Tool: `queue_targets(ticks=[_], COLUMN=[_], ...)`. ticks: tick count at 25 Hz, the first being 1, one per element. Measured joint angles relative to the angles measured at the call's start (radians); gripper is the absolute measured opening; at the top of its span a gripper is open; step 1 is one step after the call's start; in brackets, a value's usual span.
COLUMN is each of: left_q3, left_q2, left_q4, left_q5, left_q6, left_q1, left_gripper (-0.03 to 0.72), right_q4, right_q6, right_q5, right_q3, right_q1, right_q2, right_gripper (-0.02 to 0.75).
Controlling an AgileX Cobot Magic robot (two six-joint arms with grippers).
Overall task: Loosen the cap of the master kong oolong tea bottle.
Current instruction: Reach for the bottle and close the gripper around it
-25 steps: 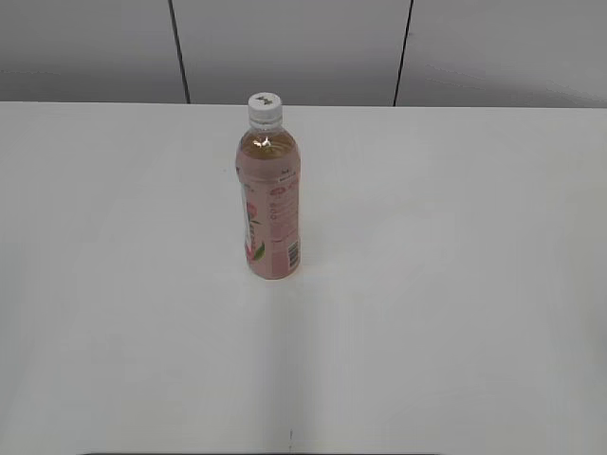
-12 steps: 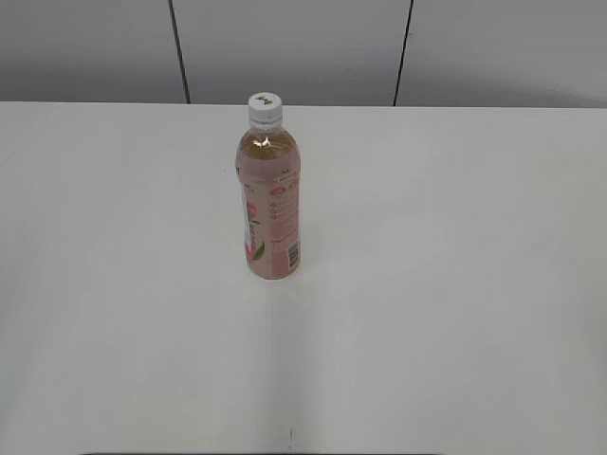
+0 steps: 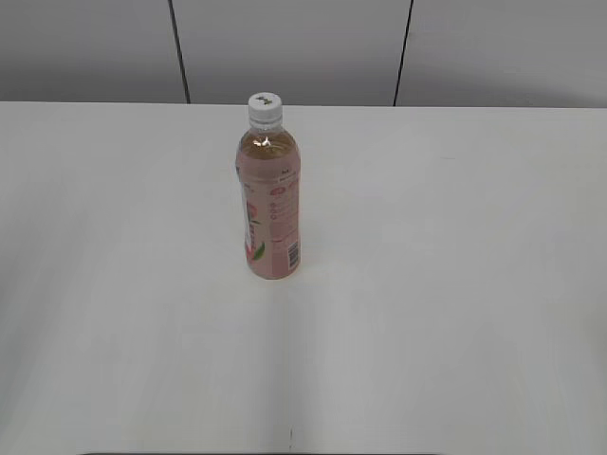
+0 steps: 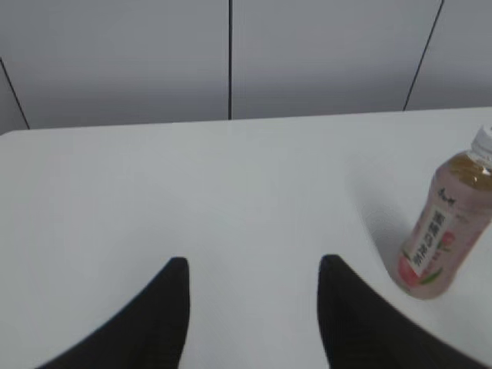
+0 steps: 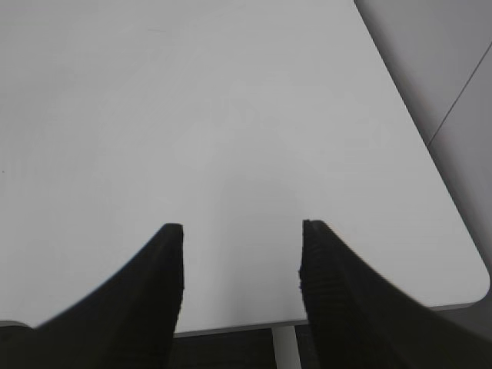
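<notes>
The master kong oolong tea bottle (image 3: 270, 213) stands upright on the white table, a little left of the middle, with its pale pink label and barcode facing me. Its white cap (image 3: 266, 108) sits on top. The bottle also shows at the right edge of the left wrist view (image 4: 446, 231), with the cap (image 4: 484, 142) cut by the frame edge. My left gripper (image 4: 254, 265) is open and empty, well to the left of the bottle. My right gripper (image 5: 242, 228) is open and empty over bare table. Neither gripper shows in the exterior view.
The white table (image 3: 455, 284) runs back to a grey panelled wall (image 3: 303, 47). In the right wrist view the table's near edge and rounded corner (image 5: 477, 288) lie just beyond the fingers.
</notes>
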Motion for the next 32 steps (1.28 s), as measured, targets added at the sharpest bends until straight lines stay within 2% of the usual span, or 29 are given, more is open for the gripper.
queue_targets(ticks=[9,13,19,23,25,28,32], left_q3=[0.262,0.306,0.312,0.313,0.313,0.313,0.312], left_q2=[0.069,0.136,0.412,0.654,0.765,0.92,1.123], left_q4=[-0.063,-0.055,0.024,0.068,0.072,0.09,0.231], left_q5=[-0.443,-0.608,-0.794,-0.971,-1.068,-1.229,-1.482], left_q6=[0.084,0.085,0.085,0.076,0.061,0.015,-0.044], left_q1=[-0.007,-0.042,-0.176,-0.316,-0.381,-0.443,-0.461], left_gripper=[0.368,0.388,0.391,0.405,0.455,0.551,0.58], right_q4=[0.0,0.0,0.0,0.0,0.0,0.0,0.0], right_q6=[0.0,0.0,0.0,0.0,0.0,0.0,0.0], right_q5=[0.0,0.0,0.0,0.0,-0.001,-0.001,-0.001], right_q3=[0.0,0.0,0.0,0.0,0.0,0.0,0.0], right_q1=[0.0,0.0,0.0,0.0,0.0,0.0,0.0], right_q2=[0.0,0.0,0.0,0.0,0.0,0.0,0.0], right_gripper=[0.376,0.376,0.376,0.376,0.376,0.376,0.376])
